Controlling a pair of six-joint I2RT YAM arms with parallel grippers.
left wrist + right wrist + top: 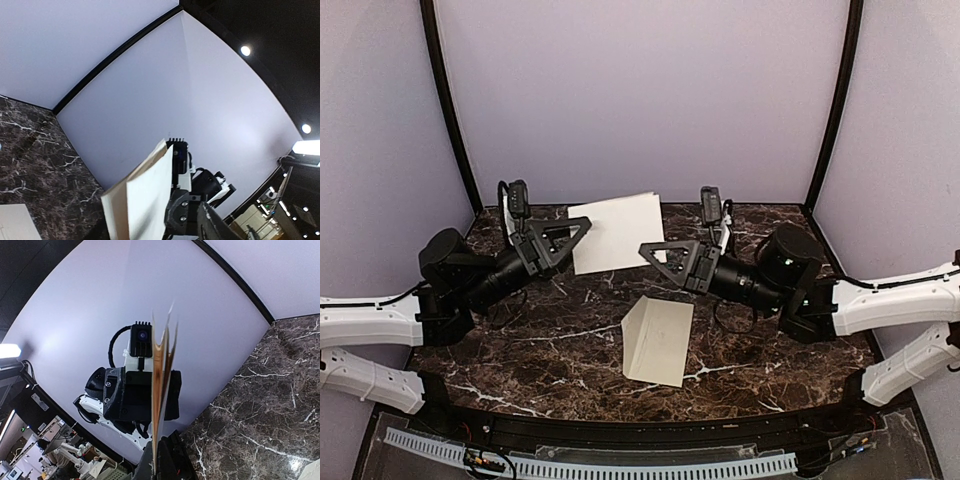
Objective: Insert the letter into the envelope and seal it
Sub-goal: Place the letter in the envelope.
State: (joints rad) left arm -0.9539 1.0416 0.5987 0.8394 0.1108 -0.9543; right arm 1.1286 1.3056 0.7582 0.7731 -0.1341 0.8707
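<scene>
L hand (575, 238) is opening and R hand (656, 255) is pinched shut on one side of the letter (617, 230), lifted at far centre, prob. to ready it for the envelope (658, 340) lying nearer on desk (520, 345).

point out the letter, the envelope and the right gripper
the letter (618, 232), top view, middle of the white sheet
the envelope (660, 342), top view, middle of its face
the right gripper (646, 250), top view, between its fingertips
</scene>
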